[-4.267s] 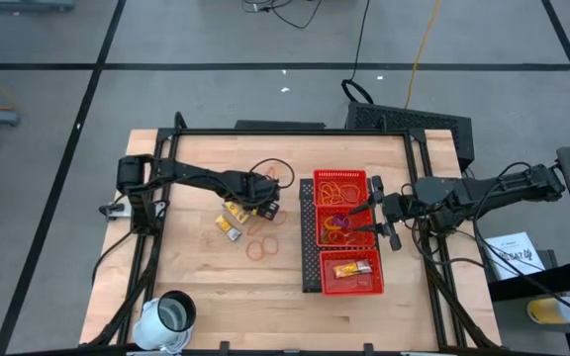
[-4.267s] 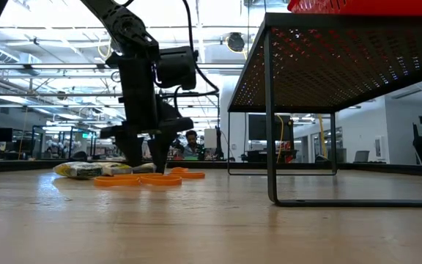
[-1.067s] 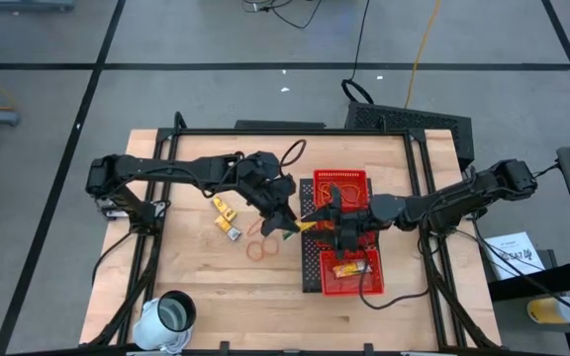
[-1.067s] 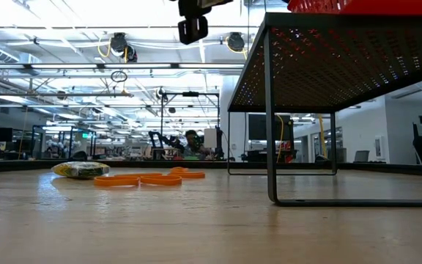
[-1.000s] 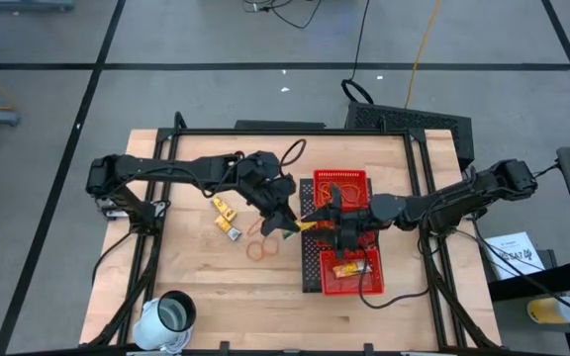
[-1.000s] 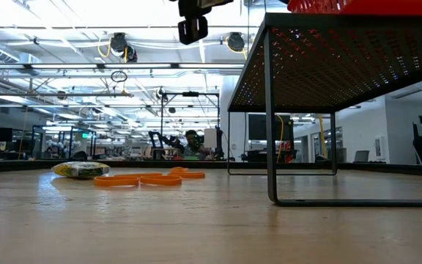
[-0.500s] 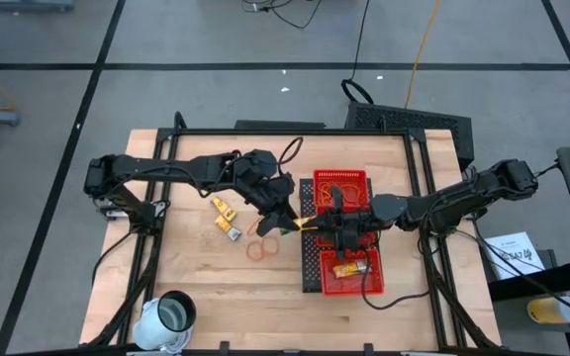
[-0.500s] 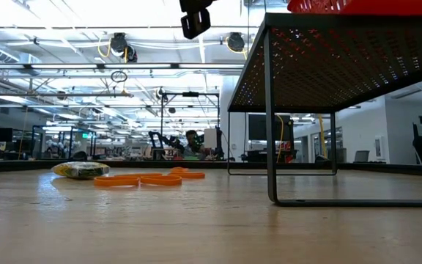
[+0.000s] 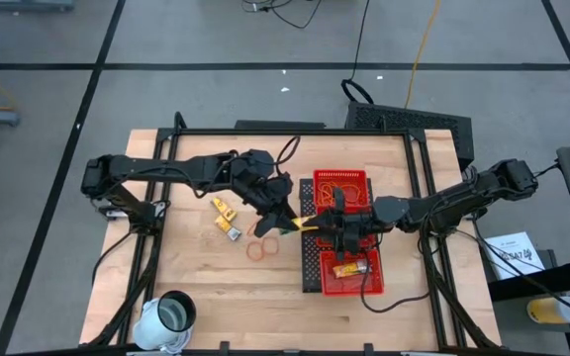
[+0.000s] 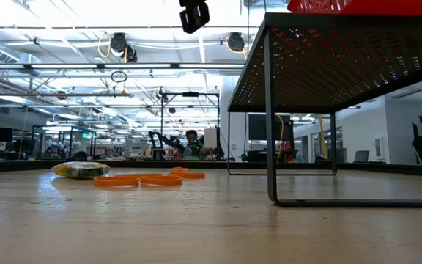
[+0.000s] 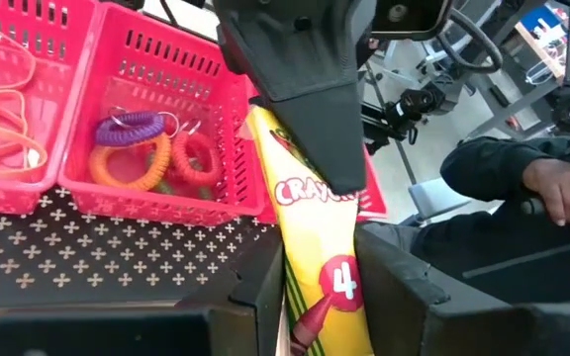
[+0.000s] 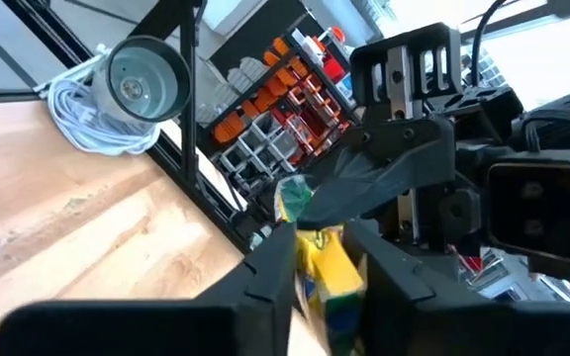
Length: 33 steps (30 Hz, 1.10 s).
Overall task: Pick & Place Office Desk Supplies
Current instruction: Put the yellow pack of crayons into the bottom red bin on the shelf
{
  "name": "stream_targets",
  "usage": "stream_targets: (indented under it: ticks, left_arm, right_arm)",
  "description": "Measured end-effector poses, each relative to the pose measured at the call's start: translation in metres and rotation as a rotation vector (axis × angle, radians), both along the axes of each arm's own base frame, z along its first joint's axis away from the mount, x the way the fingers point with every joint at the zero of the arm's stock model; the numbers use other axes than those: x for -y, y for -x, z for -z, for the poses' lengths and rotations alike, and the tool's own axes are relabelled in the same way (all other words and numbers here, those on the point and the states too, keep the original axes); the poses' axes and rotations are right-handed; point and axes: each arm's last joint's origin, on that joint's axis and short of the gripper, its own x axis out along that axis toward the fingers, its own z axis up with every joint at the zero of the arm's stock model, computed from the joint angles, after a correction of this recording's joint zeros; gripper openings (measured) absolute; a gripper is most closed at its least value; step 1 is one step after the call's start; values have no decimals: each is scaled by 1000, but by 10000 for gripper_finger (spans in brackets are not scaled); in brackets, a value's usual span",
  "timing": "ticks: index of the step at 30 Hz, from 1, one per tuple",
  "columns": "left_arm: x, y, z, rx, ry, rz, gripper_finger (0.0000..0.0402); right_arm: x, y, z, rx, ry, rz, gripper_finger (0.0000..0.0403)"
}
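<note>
Both grippers meet over the red tray's left edge (image 9: 317, 237), sharing a yellow crayon packet (image 9: 303, 223). My left gripper (image 9: 289, 220) comes from the left, my right gripper (image 9: 319, 223) from the right. The left wrist view shows the packet (image 11: 317, 247) between my left fingers, its far end under the right gripper's finger (image 11: 305, 109). Orange rubber-band loops (image 9: 262, 247) and two more yellow packets (image 9: 228, 218) lie flat on the table. The tray holds rubber bands (image 9: 339, 185), coiled loops (image 11: 137, 158) and a packet (image 9: 349, 267). My left gripper pinches the near end of the crayon packet (image 11: 330, 297) between its two fingers, coming level from the table's left. The packet is lifted clear and points toward the tray. My right gripper has the packet's other end (image 12: 325, 267) between its two fingers, coming level from the table's right, along the packet.
The red tray sits on a black mesh stand (image 10: 328, 66) right of centre. A white cup (image 9: 169, 314) stands at the near left corner. A black cable loop (image 9: 291, 152) lies by the far side. A person (image 11: 522, 188) sits beyond the table.
My left gripper has risen high with the packet, as the low view shows. Both grippers have come together over the tray's left edge, with the packet between them.
</note>
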Motion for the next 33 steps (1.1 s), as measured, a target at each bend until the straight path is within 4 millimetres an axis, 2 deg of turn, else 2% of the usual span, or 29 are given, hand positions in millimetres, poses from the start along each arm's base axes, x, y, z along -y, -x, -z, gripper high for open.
stream_targets:
  ticks: [9,15,22,33]
  left_arm:
    - [3,1,-1,4,5,17,118]
    - [13,1,-7,54,24,85,118]
    - [13,0,-6,39,15,28,118]
    - [11,-1,-6,38,7,2,118]
  right_arm:
    - [0,0,0,-2,-22,4,182]
    - [3,0,-2,26,-22,67,219]
    - [0,0,-4,49,-16,53,225]
    - [-8,2,-5,55,-1,5,198]
